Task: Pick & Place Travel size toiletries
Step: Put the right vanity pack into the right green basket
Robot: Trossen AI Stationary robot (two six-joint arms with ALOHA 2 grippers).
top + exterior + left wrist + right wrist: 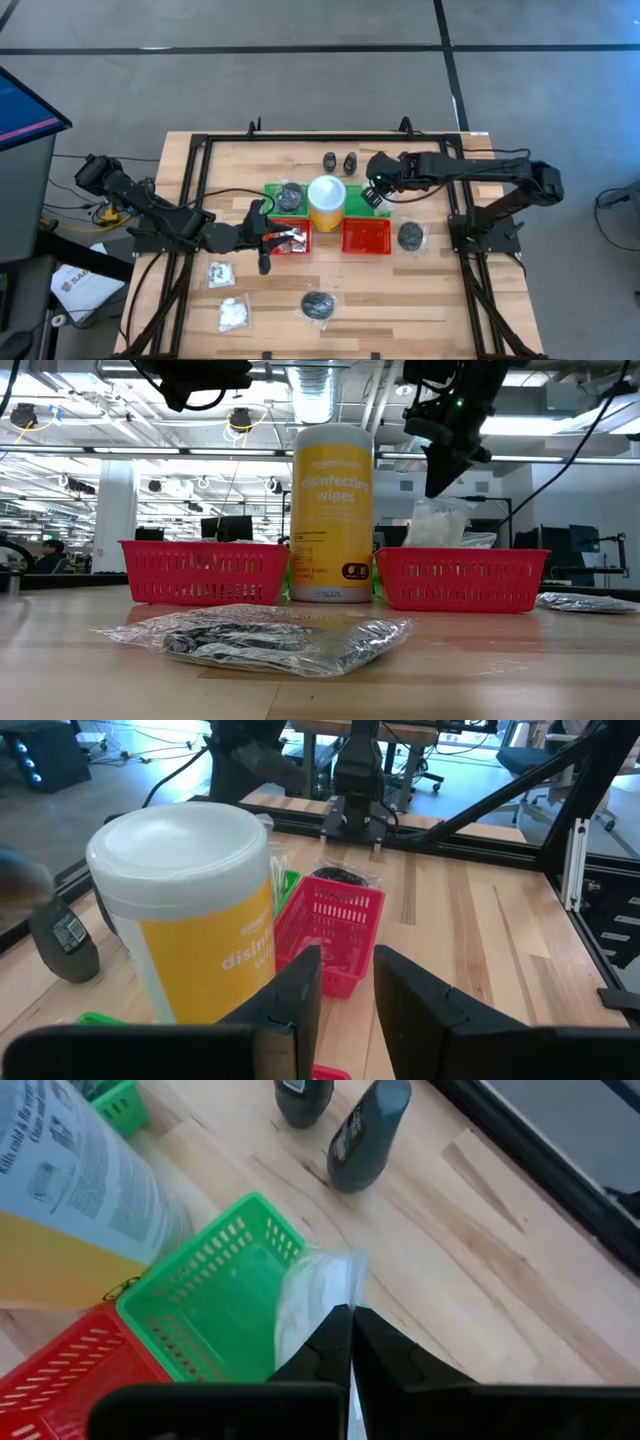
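From my console, the wooden table (440,300) carries a yellow disinfecting-wipes canister (326,202) flanked by red and green trays, with toiletries scattered around. My right gripper (350,1342) is pinched together on a clear-wrapped white packet (312,1295), hanging over the right green tray's (215,1295) outer edge. I judge the drop is the step in hand: I'd shift inward until the packet sits above the tray's middle, lower, then release, so it doesn't drape over the rim. My left gripper (345,995) hovers over the left red tray (290,240), fingers parted, nothing between them. Two small black bottles (368,1132) stand beyond.
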